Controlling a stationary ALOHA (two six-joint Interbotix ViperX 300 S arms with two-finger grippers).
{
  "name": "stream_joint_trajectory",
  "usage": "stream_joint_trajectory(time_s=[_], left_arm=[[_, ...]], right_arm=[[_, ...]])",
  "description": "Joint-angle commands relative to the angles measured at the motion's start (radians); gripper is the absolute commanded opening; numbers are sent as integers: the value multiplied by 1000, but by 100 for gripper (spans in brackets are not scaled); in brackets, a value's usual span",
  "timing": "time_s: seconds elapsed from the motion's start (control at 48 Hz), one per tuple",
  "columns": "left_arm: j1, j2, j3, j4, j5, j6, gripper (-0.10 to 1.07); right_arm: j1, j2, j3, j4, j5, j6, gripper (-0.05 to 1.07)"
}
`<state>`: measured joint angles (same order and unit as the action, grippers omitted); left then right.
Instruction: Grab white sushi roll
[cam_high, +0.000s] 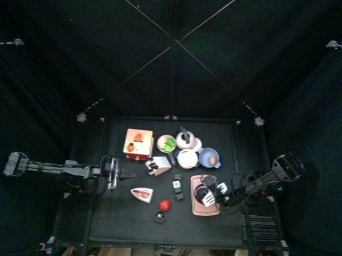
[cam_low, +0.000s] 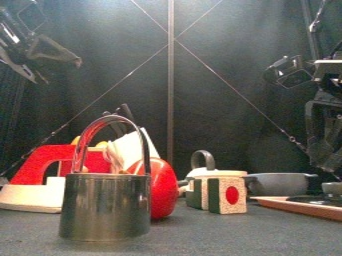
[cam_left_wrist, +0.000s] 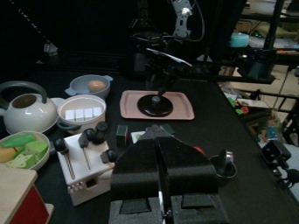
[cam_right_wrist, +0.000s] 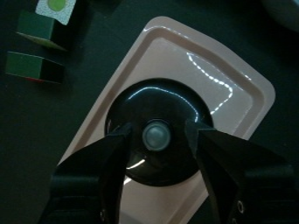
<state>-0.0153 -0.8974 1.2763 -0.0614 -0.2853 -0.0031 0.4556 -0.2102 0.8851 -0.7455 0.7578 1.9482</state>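
The right gripper hangs over the dark lid on the pink tray, jaws wide apart on either side of the grey knob at the lid's middle. The left gripper rests well apart from it, jaws together

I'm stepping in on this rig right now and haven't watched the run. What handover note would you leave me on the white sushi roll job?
Right gripper: open, pointing down over the pink tray, one jaw on each side of the dark lid's grey knob as its wrist view shows it; not closed on it.
Left gripper: shut, empty, resting at the table's left side.
Knob: in the middle of the dark round lid on the tray.
Done: no grip on the roll yet.
Left: probably go to the roll, close on it, lift.
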Motion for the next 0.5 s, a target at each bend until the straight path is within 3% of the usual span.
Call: stream_joint_trajectory(time_s=[0.0, 0.167, 0.479], left_arm=[[2, 5, -14, -2, -5, 0, 0], [2, 5, -12, -2, -5, 2, 0], [5, 5, -12, -6, -3, 0, 0]], right_arm=[[-29, -11, -48, -32, -11, -3, 86], [-87, -18, -101, -121, -14, -2, 86], [-285, 18, -196, -175, -26, -17, 86]])
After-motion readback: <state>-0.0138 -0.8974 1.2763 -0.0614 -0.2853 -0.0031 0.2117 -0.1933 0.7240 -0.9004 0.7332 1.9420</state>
